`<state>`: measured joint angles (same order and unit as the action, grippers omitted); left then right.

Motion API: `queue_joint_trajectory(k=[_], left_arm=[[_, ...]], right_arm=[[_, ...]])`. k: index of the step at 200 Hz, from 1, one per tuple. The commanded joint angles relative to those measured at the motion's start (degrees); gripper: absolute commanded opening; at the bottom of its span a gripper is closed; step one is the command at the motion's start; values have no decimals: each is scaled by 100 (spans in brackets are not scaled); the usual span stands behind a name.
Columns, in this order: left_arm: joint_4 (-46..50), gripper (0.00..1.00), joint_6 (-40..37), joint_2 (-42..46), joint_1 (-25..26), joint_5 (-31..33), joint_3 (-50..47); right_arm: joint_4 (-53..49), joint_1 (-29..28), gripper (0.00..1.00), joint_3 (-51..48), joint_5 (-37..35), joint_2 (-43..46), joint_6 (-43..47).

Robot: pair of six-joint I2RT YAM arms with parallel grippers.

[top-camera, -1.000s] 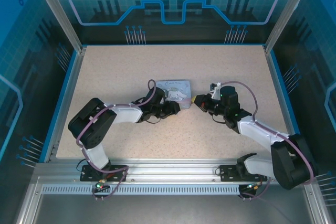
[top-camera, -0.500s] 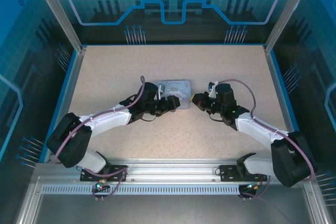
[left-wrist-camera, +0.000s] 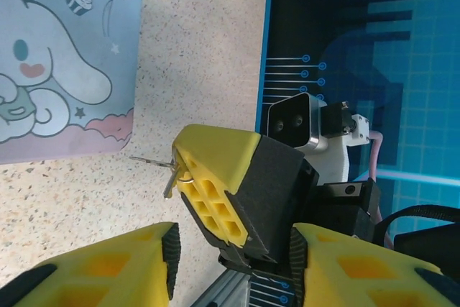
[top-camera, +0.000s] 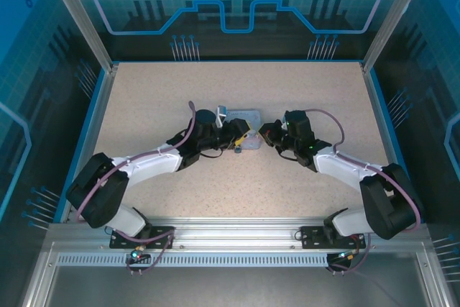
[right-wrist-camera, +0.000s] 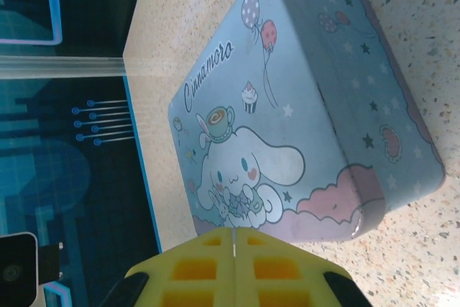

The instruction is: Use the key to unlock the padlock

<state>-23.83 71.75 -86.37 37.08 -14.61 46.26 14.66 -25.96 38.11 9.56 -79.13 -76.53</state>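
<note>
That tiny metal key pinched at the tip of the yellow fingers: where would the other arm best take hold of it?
Probably by the thin free end of the key, which sticks out past the tips of the shut right fingers toward the tin. The open left fingers would come in from that tin side, since the rest is buried in the right grip.
</note>
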Motion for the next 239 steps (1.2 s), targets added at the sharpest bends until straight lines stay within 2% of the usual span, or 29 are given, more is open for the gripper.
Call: queue_joint_trajectory(k=[1,87,132,239], left_arm=[[-477,44,282,-149,60,229,-147],[-894,41,426,-613,181,371,-43],[-1059,33,480,-822,203,446,119],[-1199,23,490,-943,225,599,209]], right_arm=[[297,-68,0,124,-244,-49,-352],[549,-65,0,146,-157,-74,-603],[578,-67,0,97,-113,-25,-617],[626,-68,0,-27,-87,-15,-635]])
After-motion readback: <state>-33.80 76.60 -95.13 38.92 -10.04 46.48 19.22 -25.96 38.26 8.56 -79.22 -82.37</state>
